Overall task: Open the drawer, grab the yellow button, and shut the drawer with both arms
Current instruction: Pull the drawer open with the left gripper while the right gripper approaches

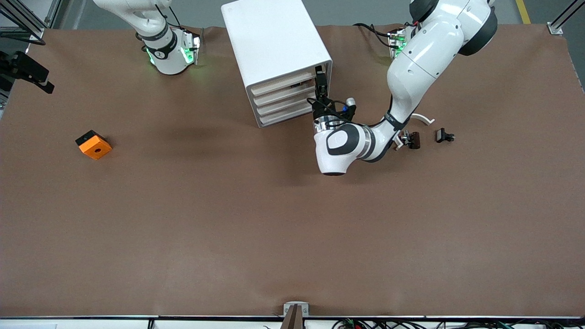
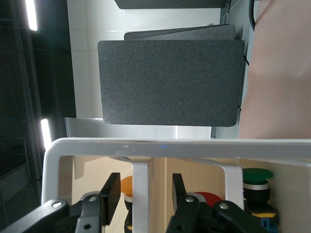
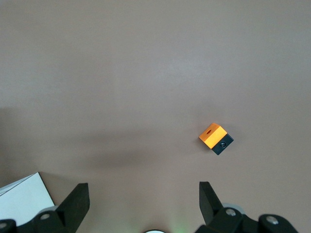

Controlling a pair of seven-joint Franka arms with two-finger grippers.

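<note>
One white cabinet (image 1: 279, 50) stands on the brown counter (image 1: 228, 219) between the two arms' bases, with four cream-fronted drawers stacked in its face. The left gripper (image 1: 320, 89) is at the top drawer (image 1: 281, 84), at the edge toward the left arm's end of the counter. In the left wrist view its two fingers (image 2: 109, 199) stand partly apart on either side of a white upright bar (image 2: 141, 194) of the cabinet's frame, a gap on each side; whether they touch it I cannot tell. Past that frame, inside, three round caps show: one orange (image 2: 127, 187), one red (image 2: 210, 198), one green (image 2: 257, 175). Which of them is the task's button I cannot tell.

The right gripper (image 3: 143, 201) waits up near its base, fingers spread wide and holding nothing, over bare counter. One orange block (image 1: 93, 145) with a black side lies toward the right arm's end. Two small black clips (image 1: 444, 135) and one white arc (image 1: 422, 119) lie toward the left arm's end.
</note>
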